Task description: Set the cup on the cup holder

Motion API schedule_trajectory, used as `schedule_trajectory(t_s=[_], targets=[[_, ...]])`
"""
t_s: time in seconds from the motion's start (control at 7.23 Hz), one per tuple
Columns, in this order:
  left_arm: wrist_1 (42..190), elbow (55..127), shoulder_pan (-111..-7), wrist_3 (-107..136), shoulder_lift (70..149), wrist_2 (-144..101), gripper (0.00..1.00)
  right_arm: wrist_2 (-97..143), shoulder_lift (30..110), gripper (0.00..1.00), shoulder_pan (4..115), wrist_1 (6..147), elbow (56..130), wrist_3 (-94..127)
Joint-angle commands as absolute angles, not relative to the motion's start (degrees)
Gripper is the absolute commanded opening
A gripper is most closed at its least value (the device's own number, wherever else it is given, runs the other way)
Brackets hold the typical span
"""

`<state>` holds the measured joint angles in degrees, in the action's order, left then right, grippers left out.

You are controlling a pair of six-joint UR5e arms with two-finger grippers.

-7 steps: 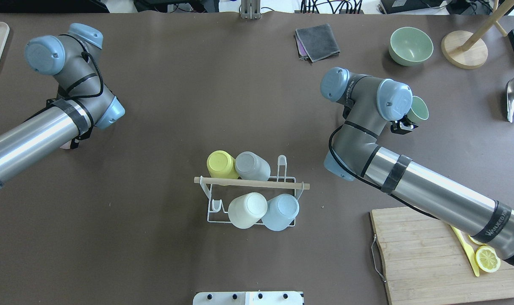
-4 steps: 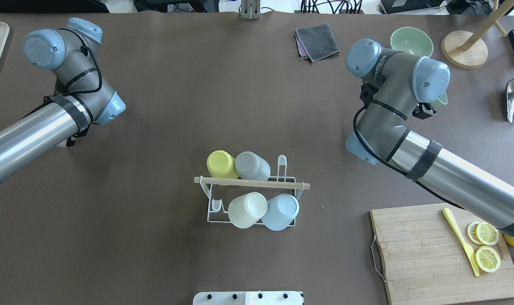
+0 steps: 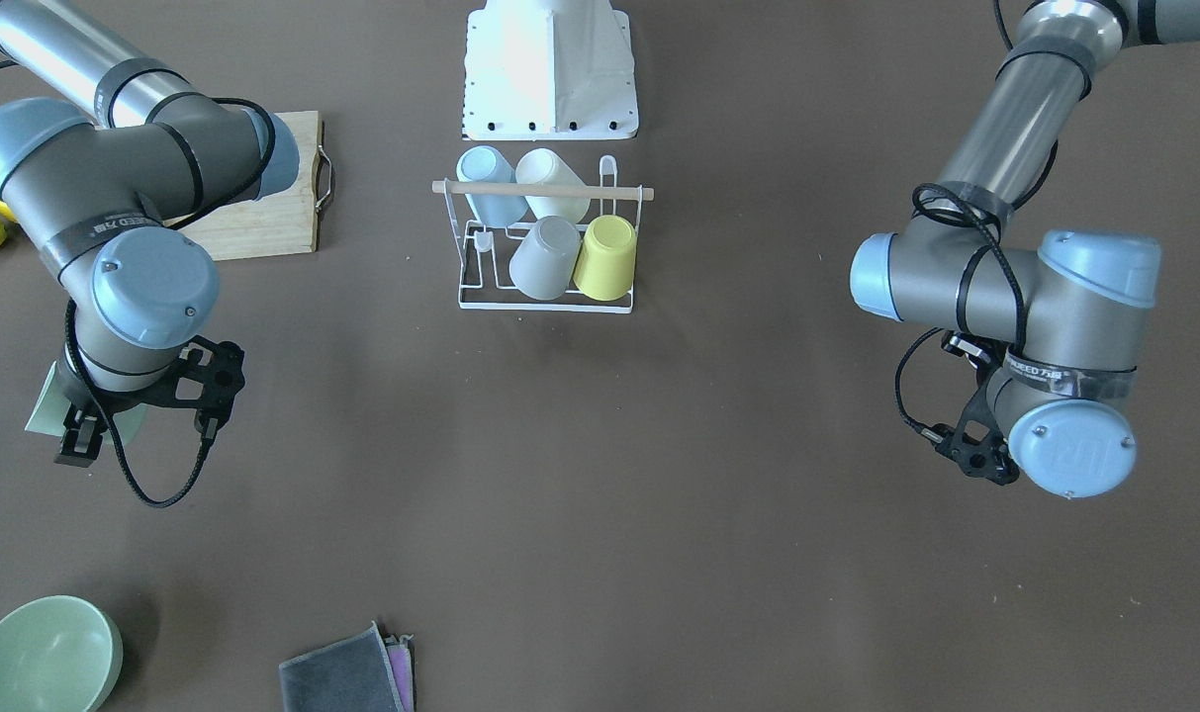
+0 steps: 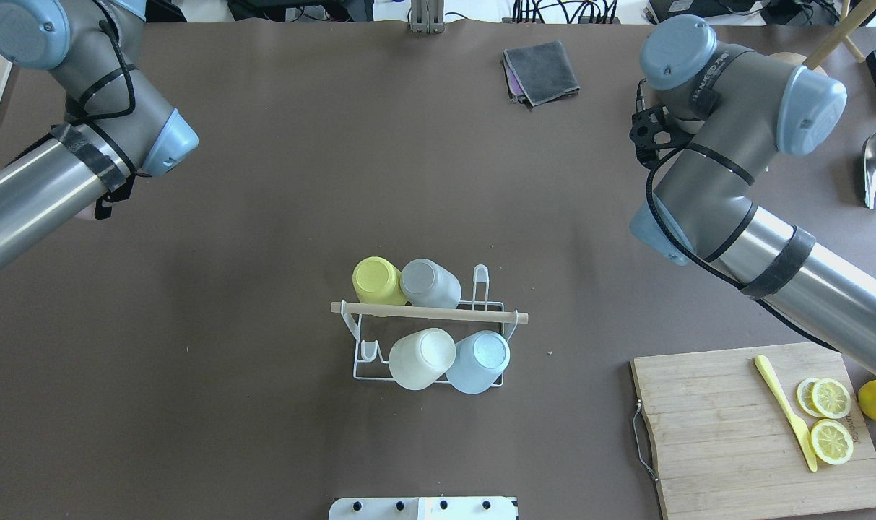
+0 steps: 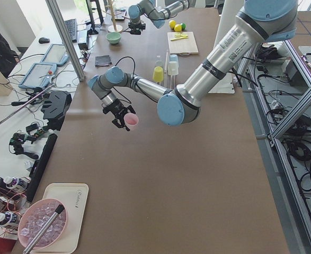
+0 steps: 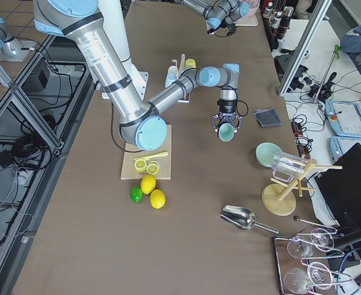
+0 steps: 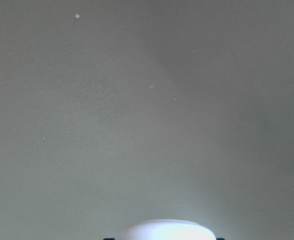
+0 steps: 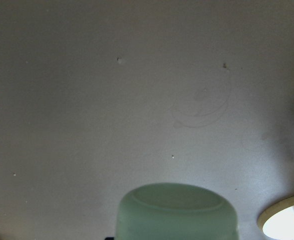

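Currently the right gripper (image 6: 226, 123) is clamped on a green cup (image 6: 227, 132), clear of the table (image 4: 264, 217), with the cup holder (image 4: 438, 313) well apart to its left and nearer the robot's base. The left gripper (image 5: 121, 117) grips a pink cup (image 5: 131, 120), the cup holder well off to its right, four cups (image 4: 422, 357) already sitting on it.

The left arm (image 4: 26, 209) and right arm (image 4: 835, 296) share one build: polished silver tubes, dark grey joint housings, and round pale-blue caps (image 3: 154, 287) dotted with small screws. Black tape bands (image 4: 777, 263) wrap the tubes, thin black cables (image 3: 160, 504) loop round the wrists, and white lettering (image 3: 115, 227) marks each wrist housing.
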<state>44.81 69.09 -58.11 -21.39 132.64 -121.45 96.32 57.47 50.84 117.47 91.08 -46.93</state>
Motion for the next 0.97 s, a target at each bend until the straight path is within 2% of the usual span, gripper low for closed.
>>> schedule_trajectory(t_s=[0.0, 0.28, 0.55, 0.83], targets=[[50.05, 79.14, -59.15, -15.58, 128.35, -121.46, 0.00, 109.27, 58.18, 0.00, 54.39, 111.21, 93.16, -46.76], [59.46, 82.25, -58.72, -11.61, 127.36, -121.46, 0.00, 120.79, 60.02, 0.00, 57.82, 101.57, 93.08, -45.89], [75.59, 81.92, -56.88, -7.42, 125.96, -121.46, 0.00, 128.28, 61.95, 0.00, 58.62, 91.55, 93.16, -42.04], [92.38, 82.44, -56.25, 3.39, 124.37, -121.46, 0.00, 131.91, 64.50, 0.00, 57.40, 72.35, 93.08, -23.05]])
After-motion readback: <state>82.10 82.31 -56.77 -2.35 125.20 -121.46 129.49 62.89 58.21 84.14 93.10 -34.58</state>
